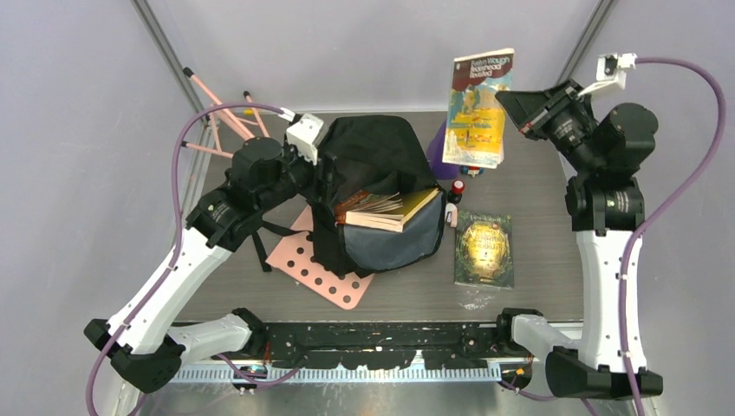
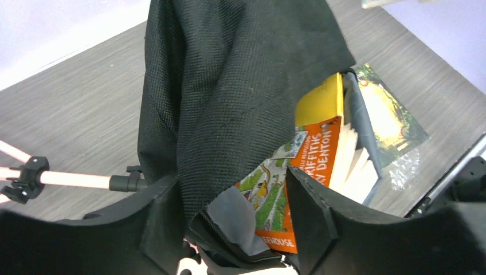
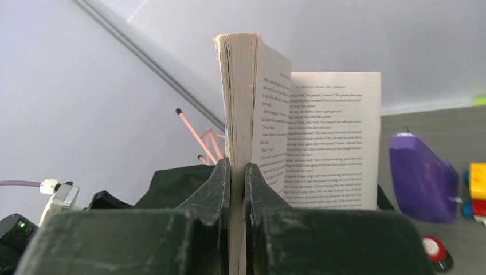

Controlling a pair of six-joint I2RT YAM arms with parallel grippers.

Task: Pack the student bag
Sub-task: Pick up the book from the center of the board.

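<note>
The student bag [image 1: 373, 160], black with a grey lining, lies mid-table with its mouth toward me. An orange book [image 2: 312, 152] and a yellow one [image 2: 321, 100] stick out of the mouth. My left gripper [image 1: 325, 186] is at the bag's left rim. In the left wrist view its jaws [image 2: 232, 223] stand apart, and the black flap [image 2: 229, 86] hangs loosely between them, unpinched. My right gripper [image 1: 511, 108] is raised at the back right, shut on a yellow paperback [image 1: 477, 108]. In the right wrist view the pages [image 3: 309, 137] fan open above the fingers [image 3: 220, 183].
A green book [image 1: 484, 250] lies flat to the right of the bag. A pink perforated board [image 1: 321, 269] pokes out from under the bag's front left. A purple object [image 1: 442, 156] and a red-capped item [image 1: 457, 187] sit to the right of the bag. Pink rods [image 1: 221, 117] lean at the back left.
</note>
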